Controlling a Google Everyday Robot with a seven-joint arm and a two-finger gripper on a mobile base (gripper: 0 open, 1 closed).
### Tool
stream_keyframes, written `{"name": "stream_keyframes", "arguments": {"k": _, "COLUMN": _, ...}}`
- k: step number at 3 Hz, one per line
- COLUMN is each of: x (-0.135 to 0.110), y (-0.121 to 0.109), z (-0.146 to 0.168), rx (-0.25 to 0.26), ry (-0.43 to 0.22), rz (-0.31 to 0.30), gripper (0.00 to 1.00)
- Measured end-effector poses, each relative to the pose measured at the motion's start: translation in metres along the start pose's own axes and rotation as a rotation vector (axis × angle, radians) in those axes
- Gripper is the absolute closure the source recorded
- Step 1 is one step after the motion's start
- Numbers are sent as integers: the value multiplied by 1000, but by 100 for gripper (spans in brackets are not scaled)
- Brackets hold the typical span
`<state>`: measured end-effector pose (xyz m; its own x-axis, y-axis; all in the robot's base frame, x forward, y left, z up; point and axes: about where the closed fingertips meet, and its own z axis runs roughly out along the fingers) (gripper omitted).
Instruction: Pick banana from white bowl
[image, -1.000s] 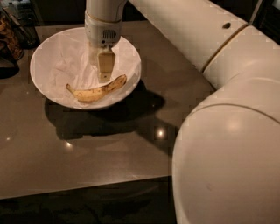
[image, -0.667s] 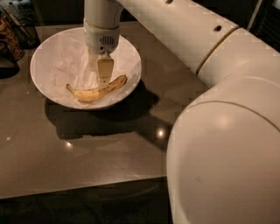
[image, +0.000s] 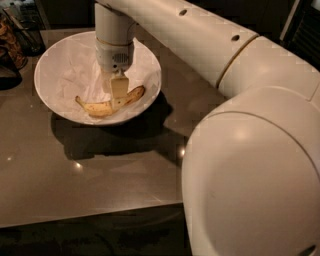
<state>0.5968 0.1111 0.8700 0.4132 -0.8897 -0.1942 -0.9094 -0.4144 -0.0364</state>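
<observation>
We see the gripper (image: 115, 96) low inside the white bowl (image: 46, 95), its tip over the middle of the banana (image: 96, 107), which lies curved on the crumpled paper lining (image: 70, 75) at the bowl's near side; the gripper hides that stretch of the fruit, and we cannot tell whether the jaws stand apart or press on it. The bowl sits on a dark table (image: 100, 175); dark clutter (image: 12, 45) stands at far left; the robot's white arm (image: 210, 45) fills the right foreground.

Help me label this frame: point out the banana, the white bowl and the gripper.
banana (image: 95, 107): camera view, left half of the peel.
white bowl (image: 41, 75): camera view, left wall by the rim.
gripper (image: 115, 99): camera view, tip, at the banana's middle.
</observation>
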Motion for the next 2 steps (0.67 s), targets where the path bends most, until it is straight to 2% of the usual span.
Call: {"name": "stream_keyframes", "arguments": {"k": 2, "x": 5, "y": 1, "z": 19, "rx": -32, "ry": 3, "rz": -1, "gripper": 50}}
